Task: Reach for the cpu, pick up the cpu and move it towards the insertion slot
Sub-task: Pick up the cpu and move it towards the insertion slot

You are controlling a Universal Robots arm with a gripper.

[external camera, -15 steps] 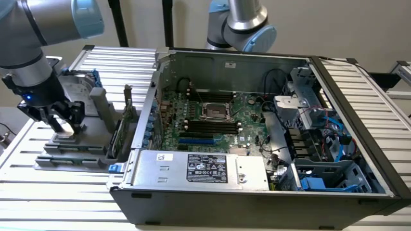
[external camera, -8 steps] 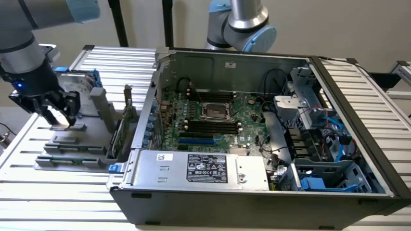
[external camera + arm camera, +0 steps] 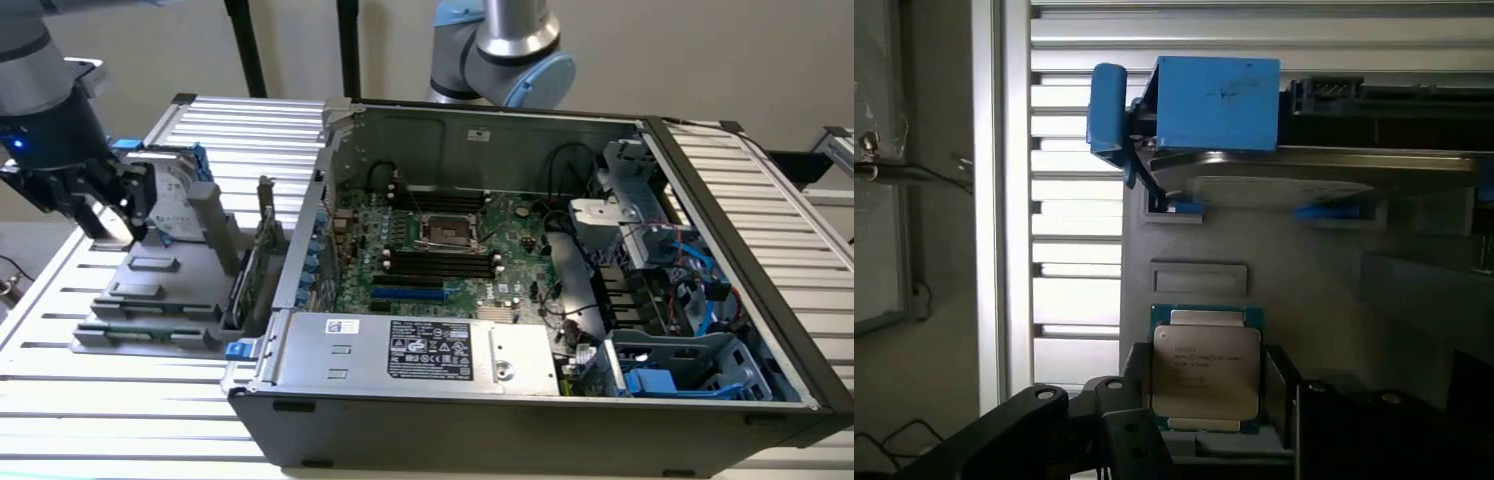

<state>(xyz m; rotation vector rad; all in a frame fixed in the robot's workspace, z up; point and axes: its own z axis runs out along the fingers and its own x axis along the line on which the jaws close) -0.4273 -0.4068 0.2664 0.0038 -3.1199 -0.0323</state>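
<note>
On the slatted desk [image 3: 80,400] lies an open computer case [image 3: 534,400]. Its motherboard carries the insertion slot [image 3: 447,230], a silver-framed socket beside the long black memory slots [image 3: 434,265]. Outside the case, at the exterior view's left, a grey parts holder [image 3: 154,300] stands on the desk, with a blue-railed hard drive [image 3: 1219,100] in it. The claw [image 3: 110,215] hangs low over this holder, its dark fingers [image 3: 1134,440] to either side of the cpu [image 3: 1206,372]. The cpu is at the holder, well apart from the slot. Whether the fingers touch it cannot be told.
</note>
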